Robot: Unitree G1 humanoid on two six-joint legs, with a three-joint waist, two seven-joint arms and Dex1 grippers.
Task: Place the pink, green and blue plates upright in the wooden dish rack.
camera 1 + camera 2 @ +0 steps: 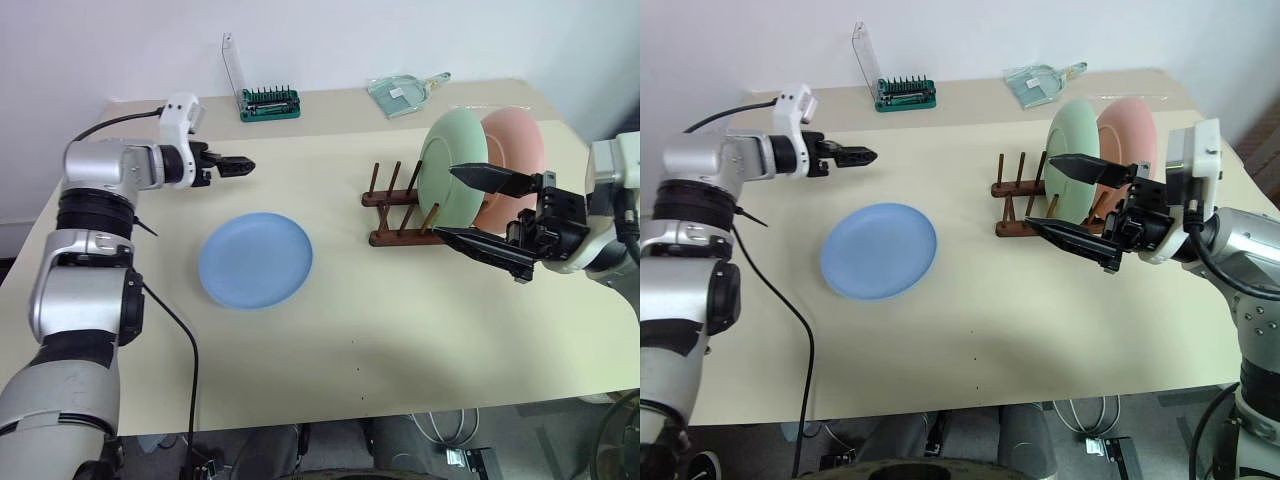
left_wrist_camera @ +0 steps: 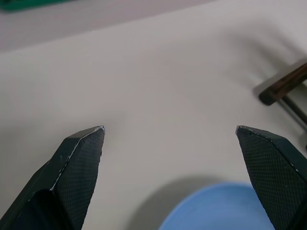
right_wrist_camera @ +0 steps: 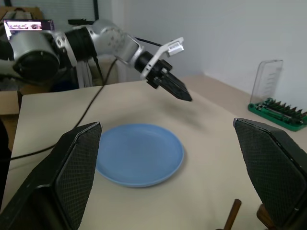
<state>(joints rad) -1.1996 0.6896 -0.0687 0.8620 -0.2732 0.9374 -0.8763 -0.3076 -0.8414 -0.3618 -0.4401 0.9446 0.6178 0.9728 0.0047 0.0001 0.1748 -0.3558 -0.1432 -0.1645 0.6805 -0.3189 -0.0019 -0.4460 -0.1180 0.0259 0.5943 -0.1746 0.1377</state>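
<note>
I see the round light blue plate (image 1: 256, 259) flat (left of the dark wooden rack (image 1: 400, 207)); left gripper (image 1: 244, 165) and right gripper (image 1: 468, 204) spread wide, empty.

Robot lab, bare white wall, cream table (image 1: 400, 330); screwdriver-bit holder (image 1: 269, 104), loose cables (image 1: 185, 350)

Two plates (image 1: 470, 165) in rack (image 1: 400, 210) (third (image 1: 256, 259) flat, leftward)

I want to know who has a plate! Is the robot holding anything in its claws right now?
No, nothing is held. The left gripper and the right gripper are both open with nothing between their fingers. The round light blue plate lies flat on the table.
</note>
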